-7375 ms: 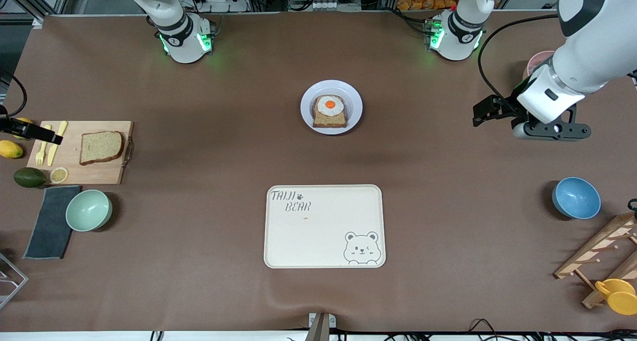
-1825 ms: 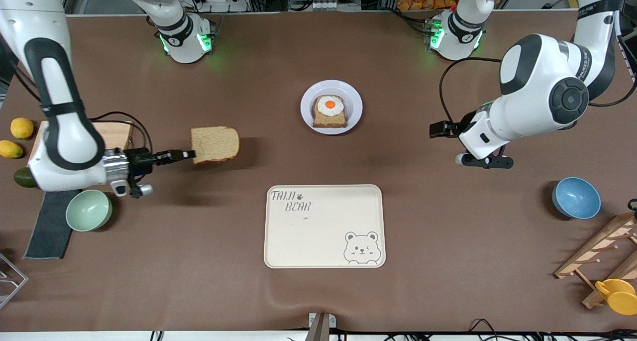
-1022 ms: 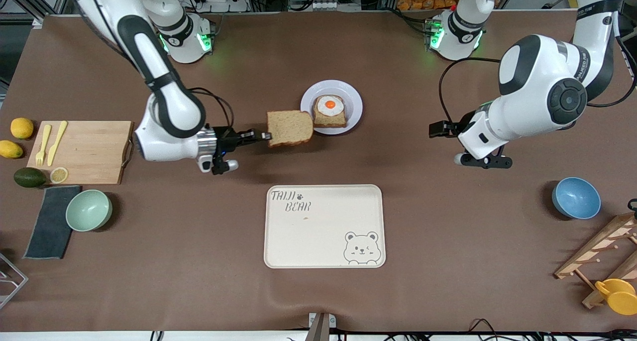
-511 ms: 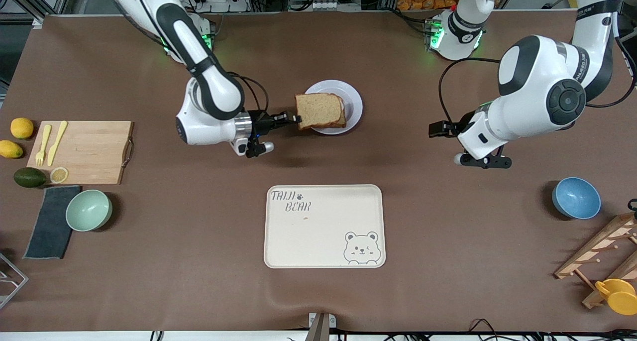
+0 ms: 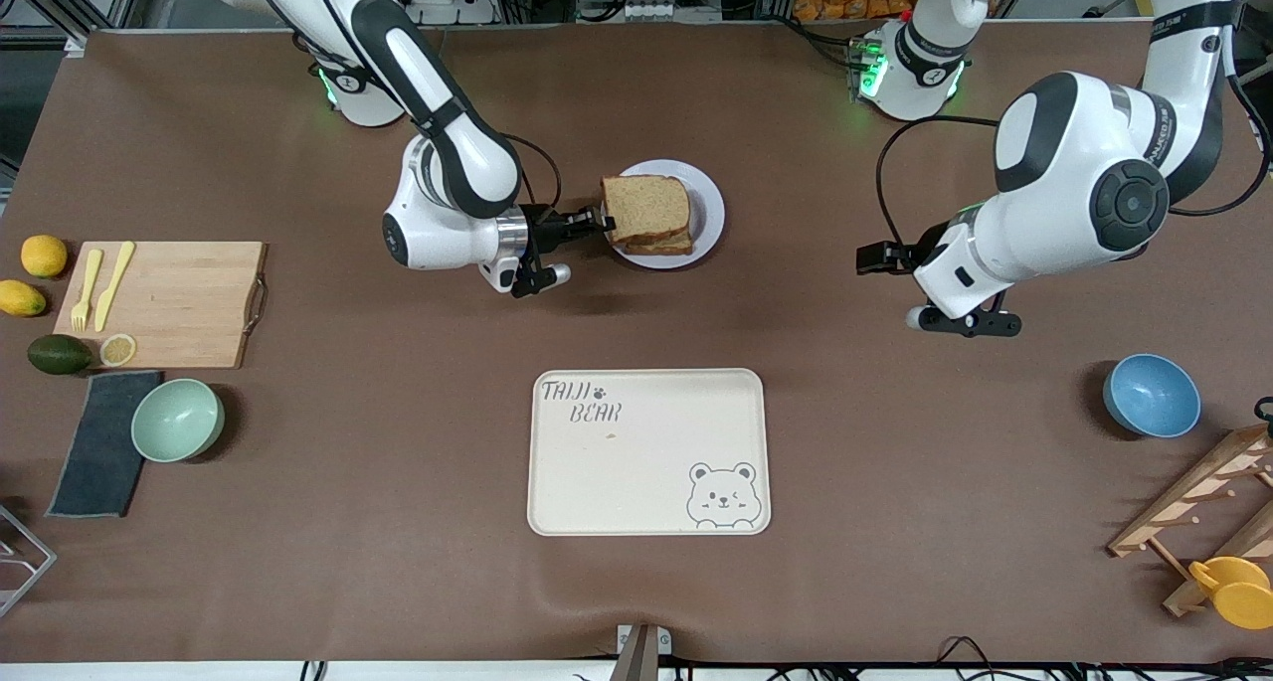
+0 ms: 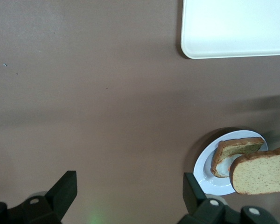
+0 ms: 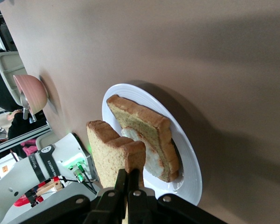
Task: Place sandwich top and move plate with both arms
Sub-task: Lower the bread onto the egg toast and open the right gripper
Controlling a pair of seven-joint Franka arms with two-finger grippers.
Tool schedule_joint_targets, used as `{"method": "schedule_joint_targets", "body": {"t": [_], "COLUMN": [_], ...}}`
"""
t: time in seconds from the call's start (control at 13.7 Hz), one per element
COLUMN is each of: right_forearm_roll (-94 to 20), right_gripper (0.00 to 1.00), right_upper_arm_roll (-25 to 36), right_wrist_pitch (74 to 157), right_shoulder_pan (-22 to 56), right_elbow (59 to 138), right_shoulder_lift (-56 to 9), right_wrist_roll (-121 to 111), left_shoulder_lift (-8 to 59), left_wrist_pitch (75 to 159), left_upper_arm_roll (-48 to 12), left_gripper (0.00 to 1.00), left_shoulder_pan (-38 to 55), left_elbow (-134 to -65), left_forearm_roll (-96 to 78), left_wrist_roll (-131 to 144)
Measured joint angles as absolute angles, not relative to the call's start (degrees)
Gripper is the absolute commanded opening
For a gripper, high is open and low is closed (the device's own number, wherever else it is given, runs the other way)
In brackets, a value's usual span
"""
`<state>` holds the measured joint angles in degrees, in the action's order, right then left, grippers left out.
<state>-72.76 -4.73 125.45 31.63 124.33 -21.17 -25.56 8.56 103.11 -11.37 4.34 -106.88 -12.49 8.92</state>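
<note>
Right jaws [image 5: 594,226]: closed on one edge of the top slice [image 5: 645,208]; in the right wrist view the fingers [image 7: 129,179] pinched the crust.
Top slice: held flat in the air over the plate [image 5: 708,214], above the egg slice [image 5: 658,246] and not yet resting on it, with a gap showing between the two in the right wrist view.
Key relation: the top slice extended from the right jaws toward the left arm's end of the table, its length along the line of the jaws; its outline nearly matched the egg slice below, sitting slightly off toward the robots' bases.
Next move, as judged: a short descent and release, with little sideways correction.
Plate: on the table between the two arms, farther from the front camera than the tray [image 5: 648,451].
Left jaws [image 5: 875,257]: open and empty, over bare table toward the left arm's end, well apart from the plate; this arm waited.
Nearer arm: the right, its jaws at the plate's rim.
Risk, as judged: the slice could tip off its pinched edge on release.
</note>
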Motion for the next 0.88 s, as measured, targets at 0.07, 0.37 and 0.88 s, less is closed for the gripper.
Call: {"method": "schedule_joint_targets", "body": {"t": [0.07,0.37,0.88], "right_forearm_roll": [-73.05,-75.34,-79.18], "right_gripper": [0.0,0.0,0.0], "right_upper_arm_roll": [-4.74,-4.74,-4.74], "right_wrist_pitch": [126.46,130.02,133.78], "right_shoulder_pan": [32.22,35.38,38.24], "right_elbow": [124.41,124.48,124.42], "right_shoulder_lift": [-21.27,-21.75,-22.95], "right_wrist_roll": [-25.56,-25.71,-27.03], "left_shoulder_lift": [8.56,8.56,8.58], "left_wrist_pitch": [103.11,103.11,104.33], "left_upper_arm_roll": [-11.36,-11.41,-11.42], "left_gripper": [1.0,1.0,1.0], "left_shoulder_pan": [4.34,4.46,4.42], "left_elbow": [-106.9,-106.99,-111.91], "left_forearm_roll": [-12.49,-12.49,-16.74], "left_wrist_roll": [8.92,8.92,8.88]}}
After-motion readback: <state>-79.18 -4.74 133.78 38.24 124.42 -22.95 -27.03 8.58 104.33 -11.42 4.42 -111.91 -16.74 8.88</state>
